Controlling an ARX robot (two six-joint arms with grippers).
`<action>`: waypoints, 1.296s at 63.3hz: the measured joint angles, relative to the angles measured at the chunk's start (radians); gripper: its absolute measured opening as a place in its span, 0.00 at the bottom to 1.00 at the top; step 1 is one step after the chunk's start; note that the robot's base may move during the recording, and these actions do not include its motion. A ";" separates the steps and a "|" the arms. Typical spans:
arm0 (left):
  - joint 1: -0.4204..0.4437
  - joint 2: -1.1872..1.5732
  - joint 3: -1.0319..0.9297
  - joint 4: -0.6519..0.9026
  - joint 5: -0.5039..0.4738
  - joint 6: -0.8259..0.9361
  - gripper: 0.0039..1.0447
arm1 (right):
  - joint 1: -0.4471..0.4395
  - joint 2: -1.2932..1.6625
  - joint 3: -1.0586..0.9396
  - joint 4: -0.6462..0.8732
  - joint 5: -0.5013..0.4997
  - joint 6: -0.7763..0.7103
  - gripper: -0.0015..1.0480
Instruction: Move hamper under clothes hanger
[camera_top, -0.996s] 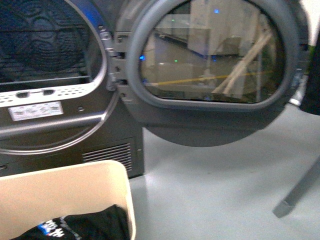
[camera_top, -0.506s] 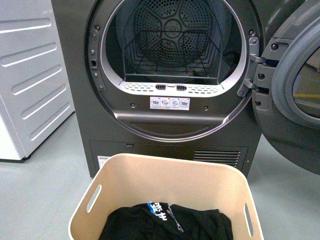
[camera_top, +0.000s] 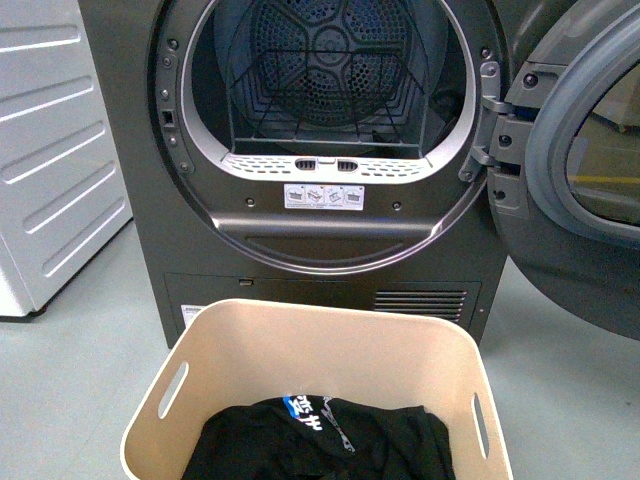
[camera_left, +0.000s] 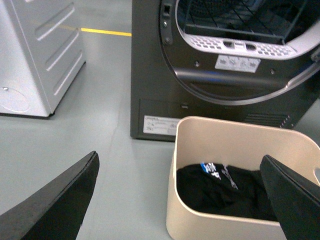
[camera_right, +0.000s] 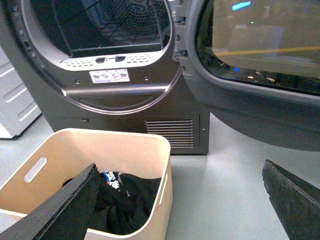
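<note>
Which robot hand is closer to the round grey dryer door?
Right. The right gripper has the round grey door close ahead; the left gripper is farther, toward the white machine.

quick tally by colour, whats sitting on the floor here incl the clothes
dark grey: 1, the dryer, door open
white: 1, the appliance beside it
beige: 1, the hamper
black: 1, the heap of clothing in the hamper; separate pieces cannot be told apart
total: 4
</note>
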 joint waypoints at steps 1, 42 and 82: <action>0.007 0.101 0.031 0.075 -0.002 0.001 0.94 | -0.011 0.068 0.014 0.051 -0.001 0.001 0.92; -0.232 1.518 0.680 0.292 -0.213 0.033 0.94 | 0.217 1.442 0.550 0.351 0.233 -0.016 0.92; -0.261 1.757 0.849 0.301 -0.238 0.001 0.94 | 0.317 1.797 0.859 0.254 0.377 0.037 0.92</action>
